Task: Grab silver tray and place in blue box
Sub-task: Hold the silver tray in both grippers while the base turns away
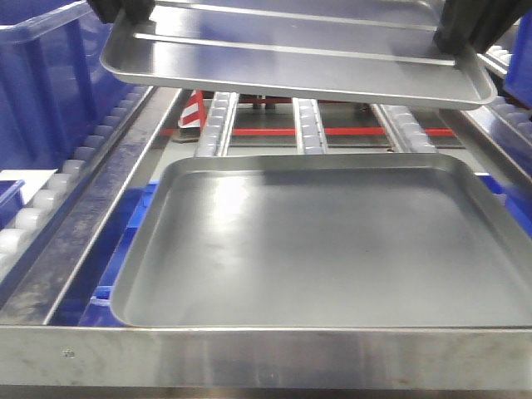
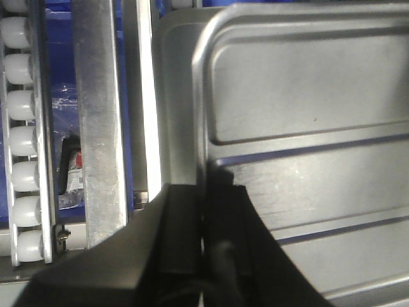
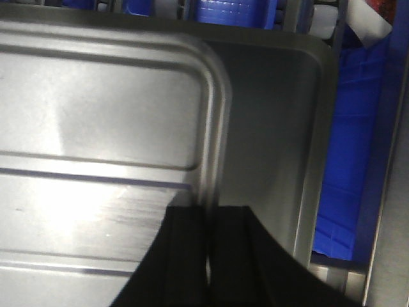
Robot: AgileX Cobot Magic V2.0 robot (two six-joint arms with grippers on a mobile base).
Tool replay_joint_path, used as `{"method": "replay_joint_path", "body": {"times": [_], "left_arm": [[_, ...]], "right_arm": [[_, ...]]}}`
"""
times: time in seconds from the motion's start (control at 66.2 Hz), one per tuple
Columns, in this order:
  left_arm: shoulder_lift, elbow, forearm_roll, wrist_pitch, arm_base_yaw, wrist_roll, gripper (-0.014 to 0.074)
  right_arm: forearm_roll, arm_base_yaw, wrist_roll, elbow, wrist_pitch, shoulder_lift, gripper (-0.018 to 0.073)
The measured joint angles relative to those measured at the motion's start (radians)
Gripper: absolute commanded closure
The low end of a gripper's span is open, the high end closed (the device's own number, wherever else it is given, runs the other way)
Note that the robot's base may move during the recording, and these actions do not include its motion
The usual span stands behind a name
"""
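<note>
The silver tray (image 1: 291, 62), shiny with two long ridges, hangs level in the air across the top of the front view. My left gripper (image 1: 125, 10) is shut on its left rim and my right gripper (image 1: 465, 33) on its right rim. The left wrist view shows the left gripper (image 2: 203, 192) pinching the silver tray's (image 2: 307, 96) edge. In the right wrist view the right gripper (image 3: 211, 211) clamps the rim of the silver tray (image 3: 96, 115). The blue box (image 1: 41, 83) stands at the far left, beside the lifted tray.
Directly below lies a larger dull grey tray (image 1: 332, 241) on the steel frame (image 1: 266, 357). White rollers (image 1: 50, 199) run along the left rail, and more rollers (image 1: 307, 125) stand behind. Blue crates (image 3: 345, 160) sit under the frame on the right.
</note>
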Motion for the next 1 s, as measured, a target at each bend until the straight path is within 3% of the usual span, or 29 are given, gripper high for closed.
{"method": "replay_joint_path", "body": {"times": [0.997], "left_arm": [[0.0,0.0,0.0,0.002,0.0,0.0,0.0693]], "right_arm": [[0.0,0.0,0.0,0.0,0.0,0.0,0.0501]]}}
